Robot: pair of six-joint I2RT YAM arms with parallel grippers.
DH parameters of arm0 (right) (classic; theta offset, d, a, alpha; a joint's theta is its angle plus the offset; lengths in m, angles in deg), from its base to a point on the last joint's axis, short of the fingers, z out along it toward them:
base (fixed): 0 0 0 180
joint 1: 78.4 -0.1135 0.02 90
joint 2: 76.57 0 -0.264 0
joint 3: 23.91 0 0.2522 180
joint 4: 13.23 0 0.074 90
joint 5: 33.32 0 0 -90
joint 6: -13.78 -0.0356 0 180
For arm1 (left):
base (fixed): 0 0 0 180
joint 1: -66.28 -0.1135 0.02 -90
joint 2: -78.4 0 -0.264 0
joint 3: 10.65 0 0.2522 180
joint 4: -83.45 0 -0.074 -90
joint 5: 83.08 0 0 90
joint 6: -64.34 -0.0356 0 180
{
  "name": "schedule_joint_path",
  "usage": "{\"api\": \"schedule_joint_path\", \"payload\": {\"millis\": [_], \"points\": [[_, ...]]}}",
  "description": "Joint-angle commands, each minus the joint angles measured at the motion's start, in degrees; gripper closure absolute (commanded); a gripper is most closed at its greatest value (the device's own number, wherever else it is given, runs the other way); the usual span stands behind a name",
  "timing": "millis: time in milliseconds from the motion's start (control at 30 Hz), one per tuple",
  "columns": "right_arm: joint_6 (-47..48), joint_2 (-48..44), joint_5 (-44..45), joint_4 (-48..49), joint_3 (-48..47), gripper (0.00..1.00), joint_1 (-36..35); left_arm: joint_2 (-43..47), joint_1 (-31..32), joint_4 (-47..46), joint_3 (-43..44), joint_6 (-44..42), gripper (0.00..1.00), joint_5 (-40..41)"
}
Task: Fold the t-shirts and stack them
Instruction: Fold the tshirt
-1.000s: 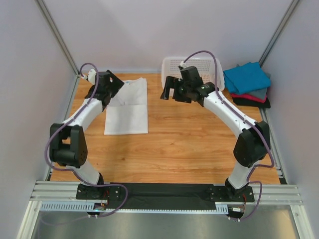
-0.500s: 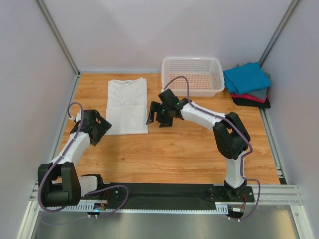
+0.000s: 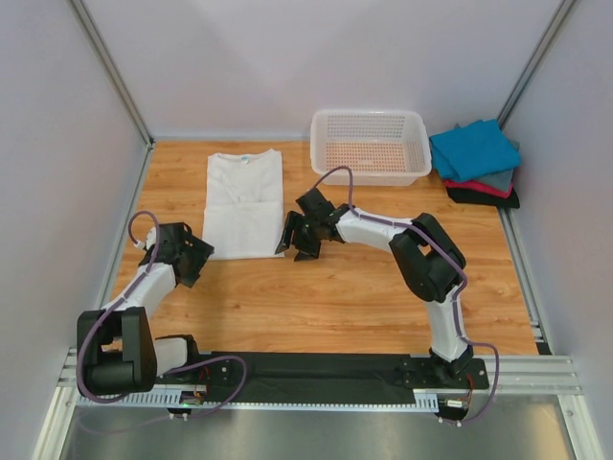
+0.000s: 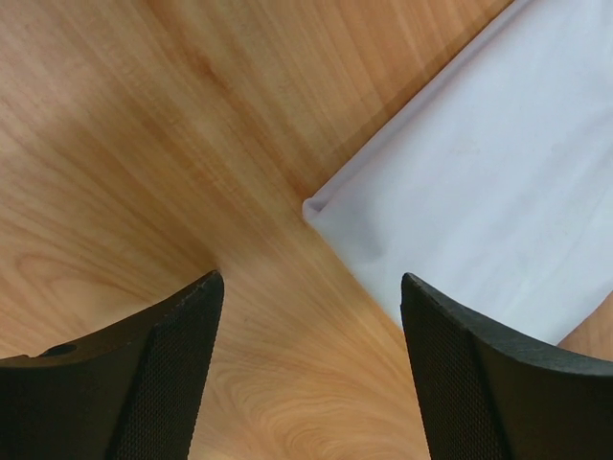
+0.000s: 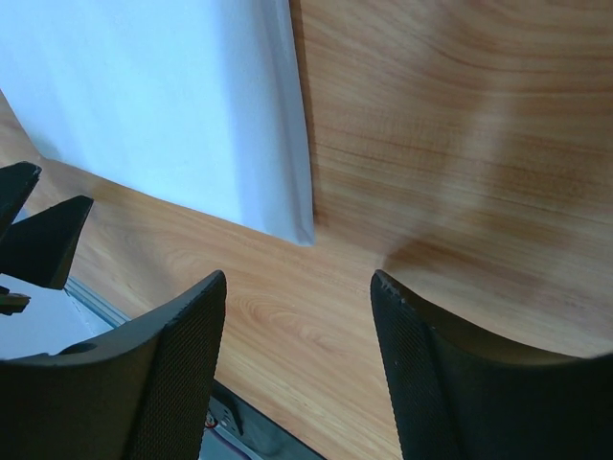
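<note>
A white t-shirt, folded lengthwise into a long strip, lies flat on the wooden table at the back left, neck label at the far end. My left gripper is open and empty just off the strip's near left corner. My right gripper is open and empty just off its near right corner. Both hover low over bare wood. A stack of folded t-shirts, teal-blue on top of red, grey and black, sits at the back right.
A white mesh basket, nothing in it, stands at the back centre between the white shirt and the stack. Grey walls close in the table on both sides and behind. The black base rail runs along the near edge.
Both arms have come down and back from the far end of the table to the shirt's near edge. The left gripper moved from the shirt's collar area to its near left corner.
</note>
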Motion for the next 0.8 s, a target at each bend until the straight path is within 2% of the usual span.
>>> {"api": "schedule_joint_path", "payload": {"millis": [0,200,533,700,767], "points": [[-2.0,0.8,0.7,3.4,-0.2,0.37,-0.2,-1.7,-0.6,-3.8,0.4,2.1,0.19,-0.2],[-3.1,2.3,0.3,4.4,-0.3,0.46,-0.2,-2.5,-1.1,-3.2,0.8,1.4,0.23,1.0],[-4.9,5.3,-1.3,5.9,-1.6,0.54,-0.3,-5.3,-1.3,-4.2,2.1,0.1,0.41,1.7],[-5.0,5.8,-0.7,5.5,-2.0,0.64,-0.2,-7.3,-1.3,-5.9,2.6,-0.2,0.45,0.4],[-5.0,6.0,-0.3,5.4,-2.0,0.67,-0.3,-7.7,-1.4,-6.3,2.6,-0.4,0.5,0.6]]}}
